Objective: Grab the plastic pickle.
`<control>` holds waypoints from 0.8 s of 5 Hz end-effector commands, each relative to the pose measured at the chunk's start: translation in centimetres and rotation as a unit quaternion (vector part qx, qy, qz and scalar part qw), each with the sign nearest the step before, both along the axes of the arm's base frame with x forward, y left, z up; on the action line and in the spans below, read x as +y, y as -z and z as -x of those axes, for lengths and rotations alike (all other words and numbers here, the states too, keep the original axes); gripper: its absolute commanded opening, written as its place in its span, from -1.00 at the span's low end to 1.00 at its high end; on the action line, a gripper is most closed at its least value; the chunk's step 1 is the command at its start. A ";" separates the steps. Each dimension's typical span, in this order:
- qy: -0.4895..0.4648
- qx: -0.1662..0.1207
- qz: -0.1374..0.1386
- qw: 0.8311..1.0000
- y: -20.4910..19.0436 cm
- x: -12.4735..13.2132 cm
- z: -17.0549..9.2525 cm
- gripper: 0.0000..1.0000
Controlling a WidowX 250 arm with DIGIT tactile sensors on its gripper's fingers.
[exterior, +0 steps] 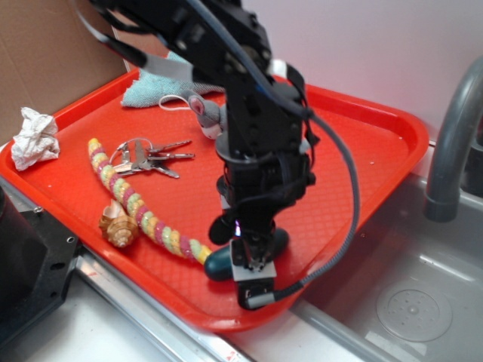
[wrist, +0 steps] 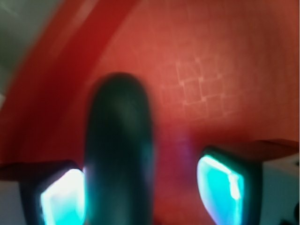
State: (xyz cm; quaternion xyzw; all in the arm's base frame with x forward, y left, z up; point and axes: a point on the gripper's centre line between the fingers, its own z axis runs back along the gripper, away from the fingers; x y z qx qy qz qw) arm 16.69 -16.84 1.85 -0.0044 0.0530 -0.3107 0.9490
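The plastic pickle [exterior: 219, 262] is a dark teal-green oblong lying near the front edge of the red tray [exterior: 377, 143]; the arm hides its middle. My gripper [exterior: 253, 265] is down over it, pointing at the tray. In the wrist view the pickle [wrist: 119, 150] runs lengthwise between the two glowing pads [wrist: 220, 185]. It lies against the left pad, with a wide gap of red tray to the right pad. The gripper [wrist: 140, 194] is open around the pickle, not closed on it.
A pastel twisted rope [exterior: 136, 204] ends just left of the pickle, with a tan seashell [exterior: 118, 228] beside it. Keys [exterior: 147, 158], a crumpled white paper [exterior: 34, 137], a blue cloth [exterior: 151, 89] and a small grey toy [exterior: 207, 113] lie farther back. A sink [exterior: 407, 302] and faucet [exterior: 453, 143] are at the right.
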 end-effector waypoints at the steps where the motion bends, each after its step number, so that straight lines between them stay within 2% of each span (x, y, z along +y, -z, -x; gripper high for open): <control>1: 0.002 -0.038 -0.006 0.999 -2.8 0.1 0.7 -1.00; 2: -0.052 -0.075 -0.013 0.996 -7.7 0.4 -0.7 -1.00; 3: -0.163 -0.107 -0.010 0.981 -12.8 3.7 -0.8 -1.00; 4: -0.252 -0.130 -0.017 0.959 -17.7 8.2 -0.2 -1.00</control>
